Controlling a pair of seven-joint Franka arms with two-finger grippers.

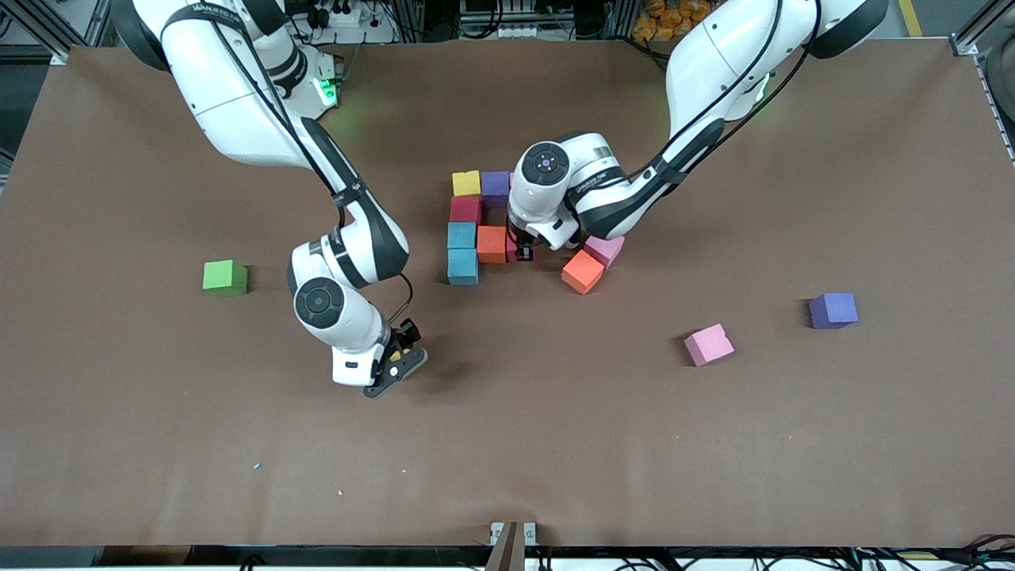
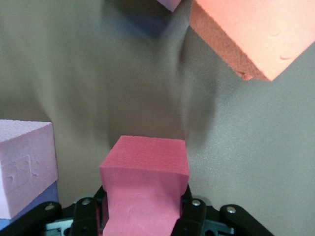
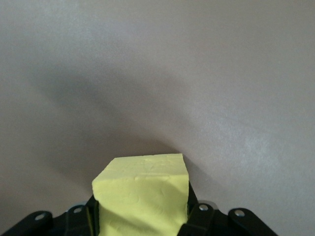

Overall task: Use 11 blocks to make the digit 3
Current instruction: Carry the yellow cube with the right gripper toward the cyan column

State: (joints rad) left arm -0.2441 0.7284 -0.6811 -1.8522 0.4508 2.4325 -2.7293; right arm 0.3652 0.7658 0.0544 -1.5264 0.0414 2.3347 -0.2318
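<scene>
Your left gripper (image 1: 521,253) is pinching a red block (image 2: 145,189) down beside the orange block (image 1: 492,243) of the cluster. Your right gripper (image 1: 399,356) is clamping a yellow block (image 3: 142,196) low over the table (image 1: 555,444).

**Colours on the brown table**

The table (image 1: 158,444) is covered in plain matte brown. A green cube (image 1: 225,277) is seen toward the right arm's end. In the built cluster, a yellow block (image 1: 466,183) and a purple block (image 1: 496,187) are shown, then a dark red block (image 1: 465,209), two teal-blue blocks (image 1: 461,235) (image 1: 462,266) and an orange block (image 1: 492,244). A second orange block (image 1: 583,272) and a pink block (image 1: 605,250) lie beside the cluster. A loose pink block (image 1: 708,344) and a loose purple block (image 1: 833,309) are seen toward the left arm's end. A pinkish-red block (image 2: 146,189) is gripped in the black left hand (image 2: 142,211); a pale yellow block (image 3: 142,194) in the black right hand (image 3: 140,216). Both arms are white with black joints.
</scene>
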